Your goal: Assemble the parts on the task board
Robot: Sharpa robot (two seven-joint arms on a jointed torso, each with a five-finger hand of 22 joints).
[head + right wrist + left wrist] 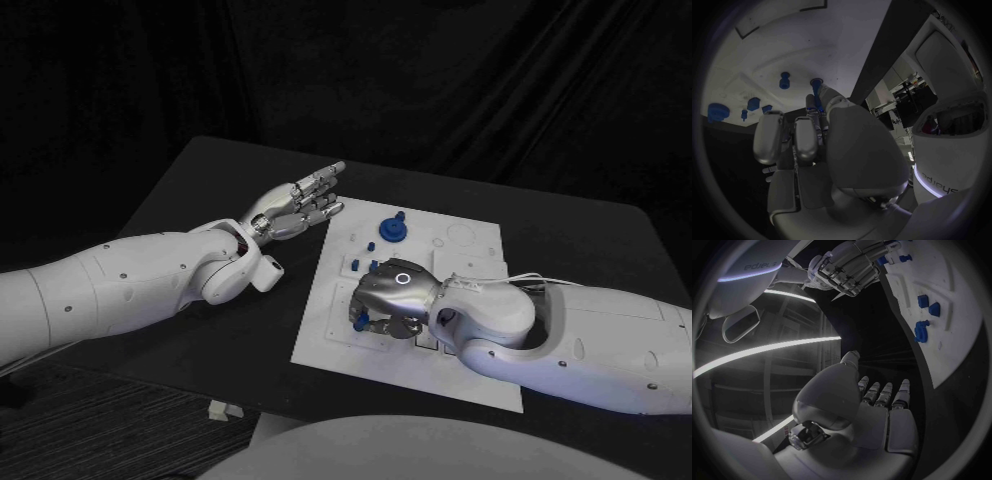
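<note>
The white task board [464, 262] lies in the middle of the black table. A large blue knob-shaped part [392, 230] stands near its far end, with three small blue parts [362, 264] closer in. My right hand [389, 300] is over the board's left-middle area. In the right wrist view its thumb and a finger close around a slim blue peg [817, 91] above the board [817, 45]; a second peg [784, 80] stands on the board. My left hand [300, 206] hovers off the board's far left corner, fingers stretched out, holding nothing.
The board [957, 315] carries more blue parts [921, 331] along its left side, seen past my left hand [879, 410]. Bare black table [216, 190] lies left of the board, with its far-left edge close behind my left hand.
</note>
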